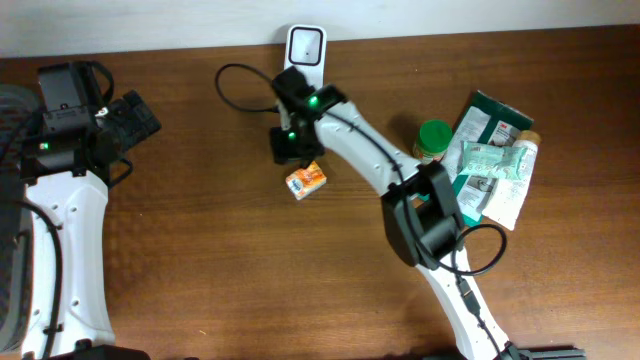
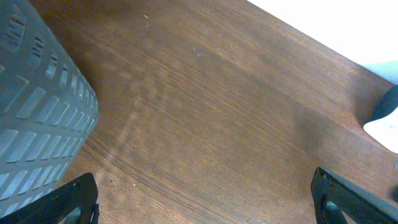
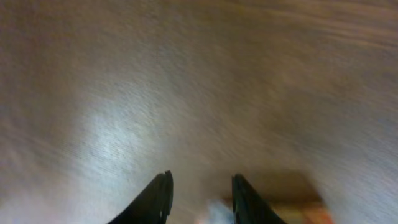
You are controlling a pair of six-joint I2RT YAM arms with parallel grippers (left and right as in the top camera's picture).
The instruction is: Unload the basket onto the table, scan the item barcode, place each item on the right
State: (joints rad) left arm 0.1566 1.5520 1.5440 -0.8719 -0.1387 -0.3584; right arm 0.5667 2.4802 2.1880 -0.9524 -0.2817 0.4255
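Grey perforated plastic basket stands far left beside the left gripper, jaws wide and empty; black cable loops to the right gripper; right gripper, narrowly parted, grasps nothing, small orange carton on the table just beside it; green-lidded jar and green packets crowd the right

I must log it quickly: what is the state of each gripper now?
Left gripper: open wide, holding nothing.
Right gripper: slightly open, holding nothing; the orange box lies near it.
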